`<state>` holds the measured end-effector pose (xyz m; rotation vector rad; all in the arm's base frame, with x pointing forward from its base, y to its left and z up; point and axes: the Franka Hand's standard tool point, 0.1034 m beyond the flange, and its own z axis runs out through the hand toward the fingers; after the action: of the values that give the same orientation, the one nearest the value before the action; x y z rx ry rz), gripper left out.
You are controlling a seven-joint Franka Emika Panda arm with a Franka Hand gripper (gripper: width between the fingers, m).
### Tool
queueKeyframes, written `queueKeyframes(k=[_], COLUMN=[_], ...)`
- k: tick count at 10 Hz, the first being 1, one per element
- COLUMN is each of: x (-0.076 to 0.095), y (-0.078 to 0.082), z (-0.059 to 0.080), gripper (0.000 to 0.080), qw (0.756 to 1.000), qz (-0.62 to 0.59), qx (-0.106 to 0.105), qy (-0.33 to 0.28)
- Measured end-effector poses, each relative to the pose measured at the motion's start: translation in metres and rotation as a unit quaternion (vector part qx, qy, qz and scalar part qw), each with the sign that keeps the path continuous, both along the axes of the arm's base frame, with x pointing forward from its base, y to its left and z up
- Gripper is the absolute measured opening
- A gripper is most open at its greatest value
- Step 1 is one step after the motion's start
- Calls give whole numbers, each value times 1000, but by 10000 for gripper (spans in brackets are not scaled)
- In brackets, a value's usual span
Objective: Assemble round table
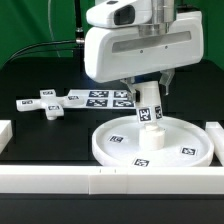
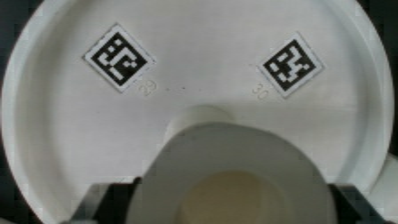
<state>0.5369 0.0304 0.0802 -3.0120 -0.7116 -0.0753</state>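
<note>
**White plastic: short cylinder leg (image 1: 151, 117) poised at the centre of the large rimmed round disc (image 1: 170, 138)**

I read the gripper (image 1: 151, 98) as pinching the leg upright at the smooth matte disc's middle, presumably for seating there; contact I cannot tell. The flat white tagged cross-shaped piece (image 1: 45, 104) lies well apart, toward the exterior view's left.

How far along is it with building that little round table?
Done: the round disc lies flat, and the leg stands upright at its middle. In hand: the tool is closed on the leg; whether the leg is fixed in yet cannot be told. Left: the cross-shaped piece lies apart on the table toward the exterior view's left, not yet joined to anything.
</note>
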Motion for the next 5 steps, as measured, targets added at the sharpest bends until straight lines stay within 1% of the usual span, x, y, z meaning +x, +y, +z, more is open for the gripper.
queueKeyframes(k=[1,2,5], x=[0,0,-1], y=[1,3,9], z=[0,0,0], gripper=[408,409,409], qw=[999,993,962], qz=[-34,-119,-271], qx=[3,13,27], qy=[2,8,21])
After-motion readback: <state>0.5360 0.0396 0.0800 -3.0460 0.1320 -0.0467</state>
